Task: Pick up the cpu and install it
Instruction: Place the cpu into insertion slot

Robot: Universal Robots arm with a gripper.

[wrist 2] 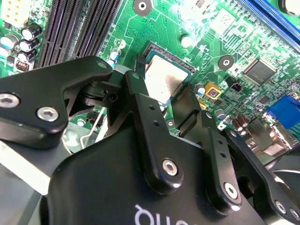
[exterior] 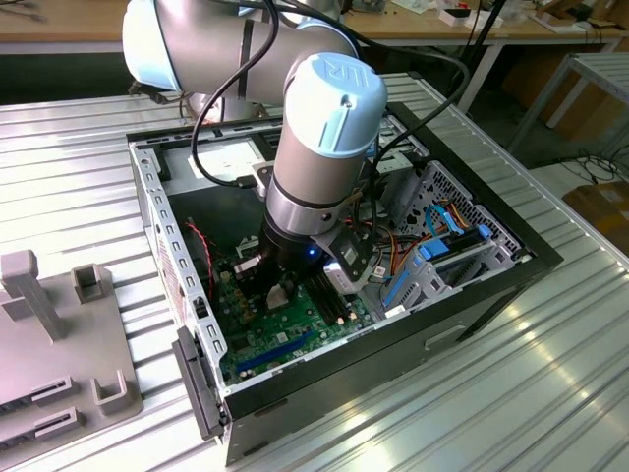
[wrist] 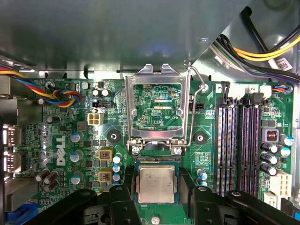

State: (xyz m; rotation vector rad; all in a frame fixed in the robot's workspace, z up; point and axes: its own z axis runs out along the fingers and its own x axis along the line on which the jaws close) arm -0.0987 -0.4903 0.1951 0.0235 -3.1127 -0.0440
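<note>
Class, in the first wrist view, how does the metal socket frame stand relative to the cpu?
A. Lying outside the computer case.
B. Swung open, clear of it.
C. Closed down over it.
B: the socket frame is hinged back, board showing through its window, and the cpu lies uncovered beside it.

Looks like a robotics lab or tech workshop to me: a robot arm (exterior: 324,128) hangs over an opened PC case (exterior: 462,320) on a ribbed metal table (exterior: 511,393), mid-frame in the exterior view. Wooden workbenches (exterior: 79,25) run along the top edge (cluttered with small gear). Loose cables (exterior: 590,162) trail on the floor at the right edge, and a grey fixture block (exterior: 59,339) sits lower left.
</note>
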